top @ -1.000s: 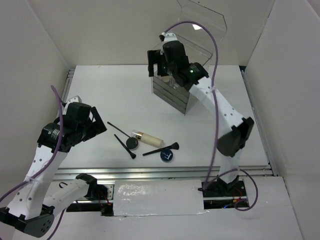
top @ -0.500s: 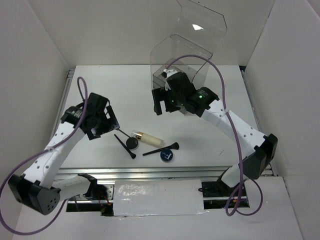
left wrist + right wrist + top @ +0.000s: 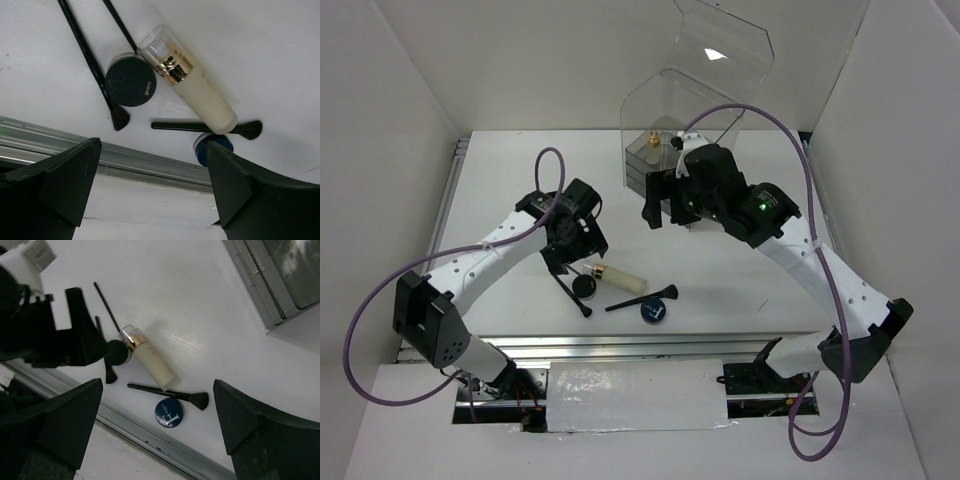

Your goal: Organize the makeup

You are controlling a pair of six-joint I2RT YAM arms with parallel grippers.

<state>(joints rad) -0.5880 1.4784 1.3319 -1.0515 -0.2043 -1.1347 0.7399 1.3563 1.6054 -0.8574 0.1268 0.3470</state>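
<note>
We're looking down on a white worktop (image 3: 520,180) boxed in by plain white walls (image 3: 380,130) on three sides, a silver metal rail (image 3: 620,345) along its near edge.

The white worktop (image 3: 520,190) carries a clear acrylic box (image 3: 638,170) with drawers about midway along its far edge, its lid raised. Close to the near edge, a little left of the middle, lies a cluster of cosmetics. A cream tube (image 3: 620,277) with a gold collar lies on its side, its clear cap against a black-lidded jar (image 3: 584,286). A bushy-headed brush (image 3: 640,298) lies between the tube's base and a blue-lidded jar (image 3: 653,311). A second brush (image 3: 572,296) lies left of the black jar, and a third brush (image 3: 119,22) runs toward the tube's cap.
</note>
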